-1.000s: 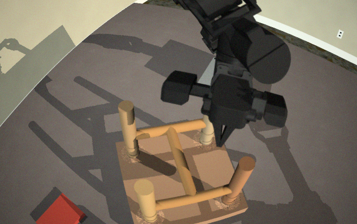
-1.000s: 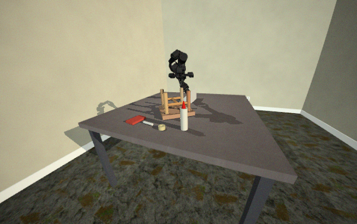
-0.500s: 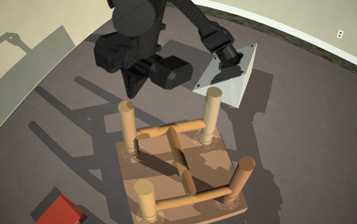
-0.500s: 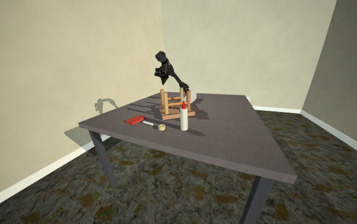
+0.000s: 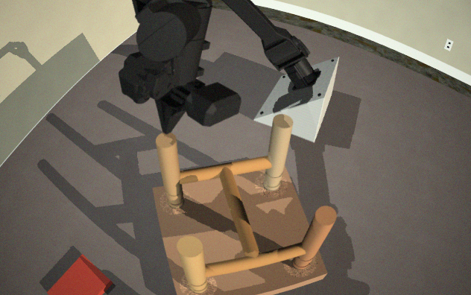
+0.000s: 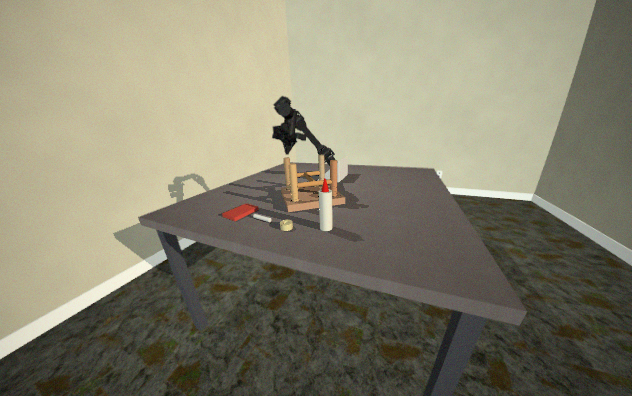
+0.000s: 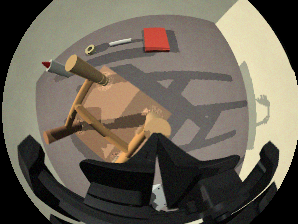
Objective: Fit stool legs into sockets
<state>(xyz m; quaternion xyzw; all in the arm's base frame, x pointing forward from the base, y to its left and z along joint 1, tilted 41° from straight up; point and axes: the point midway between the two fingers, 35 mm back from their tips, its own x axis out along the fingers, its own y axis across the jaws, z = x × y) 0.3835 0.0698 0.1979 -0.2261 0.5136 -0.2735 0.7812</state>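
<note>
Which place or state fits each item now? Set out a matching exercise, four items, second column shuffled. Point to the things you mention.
Items:
1. End effector (image 5: 168, 131) (image 6: 287, 151) (image 7: 156, 136)
2. Bottle (image 6: 325, 211) (image 7: 60, 68)
3. Seat (image 5: 203, 243) (image 6: 316, 202) (image 7: 117, 100)
4. Red block (image 5: 80, 277) (image 6: 240, 212) (image 7: 156, 39)

Places or states:
A. lying flat near the white stick (image 6: 262, 218) (image 7: 120, 42)
B. shut, above a leg (image 5: 169, 167) (image 6: 287, 175) (image 7: 158, 125)
C. upright, with a red tip
D. under four standing legs

Pairs: 1-B, 2-C, 3-D, 4-A

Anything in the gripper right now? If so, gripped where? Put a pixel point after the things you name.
Nothing held: the gripper (image 5: 167, 132) (image 6: 287, 152) (image 7: 156, 136) is shut with no part between its fingers, tips just above the top end of one upright leg (image 5: 169, 167) (image 6: 287, 175) (image 7: 159, 125).
</note>
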